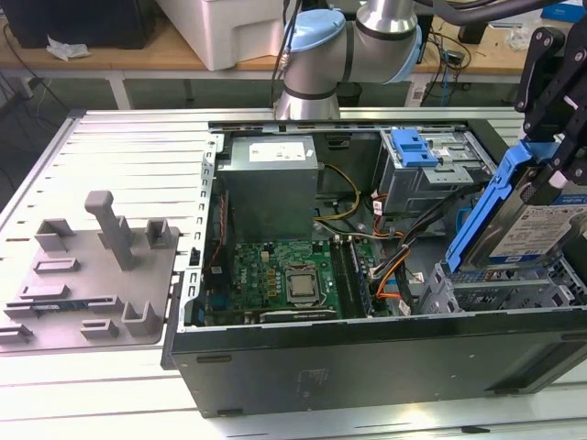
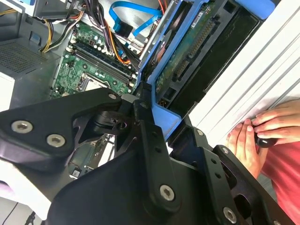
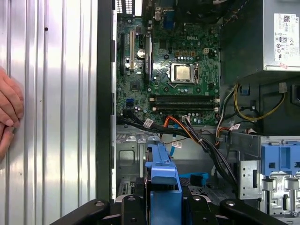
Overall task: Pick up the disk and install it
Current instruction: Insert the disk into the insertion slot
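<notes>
Flat silver disk (image 1: pixel 543 234), a hard drive with a blue-and-white label, clipped in a blue plastic carrier frame. It is off the surface and tilted steeply, label side up, at the exterior view's right, just above the grey drive cage. Second wrist view shows its green circuit-board underside.

1. The exterior view stood off my arm, raised before the open black metal computer case (image 1: pixel 367 367). It looked down into it from middling range, with my black gripper (image 1: pixel 548 156) at the exterior view's right.
2. The first wrist view looked nearly straight down into the case, close over the flat silver disk in its blue plastic carrier frame (image 3: pixel 163 187).
3. The second wrist view looked obliquely along my gripper, very near it.
4. All three shared the green printed motherboard (image 1: pixel 284 270) (image 2: pixel 89 61) (image 3: pixel 173 70). Both wrist views shared a person's hand (image 2: pixel 253 136) (image 3: pixel 7 112) at the ribbed silver metal table (image 3: pixel 47 93).
</notes>
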